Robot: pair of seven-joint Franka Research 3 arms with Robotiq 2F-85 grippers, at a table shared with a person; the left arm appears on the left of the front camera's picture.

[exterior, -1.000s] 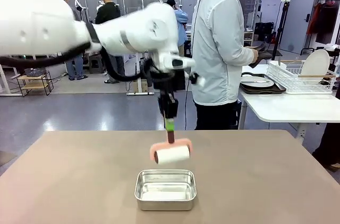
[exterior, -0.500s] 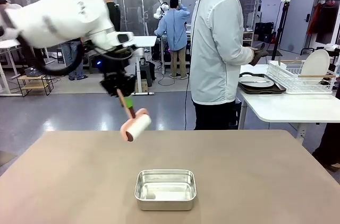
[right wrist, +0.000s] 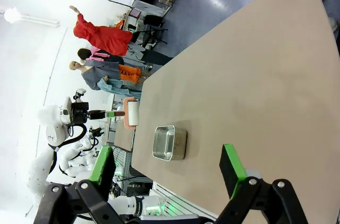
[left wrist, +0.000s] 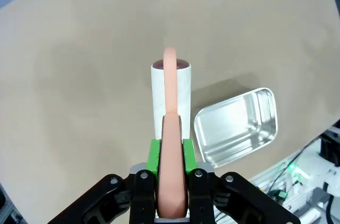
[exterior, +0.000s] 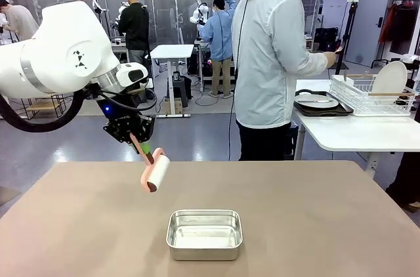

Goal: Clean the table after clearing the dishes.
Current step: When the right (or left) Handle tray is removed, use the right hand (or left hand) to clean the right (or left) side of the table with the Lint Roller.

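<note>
Your left hand [exterior: 140,142] is clamped on the roller [exterior: 156,173] handle, above the table [exterior: 315,224] at far left; your right hand [right wrist: 168,160] gapes empty; the pan [exterior: 205,234] sits near centre, the dishes [exterior: 317,101] far right on a side table [exterior: 354,134]

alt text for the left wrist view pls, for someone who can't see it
The left tool is shut on the pink handle of a lint roller, whose white roll is held out over the beige table. A small shiny steel pan sits on the table just beside the roller.
</note>
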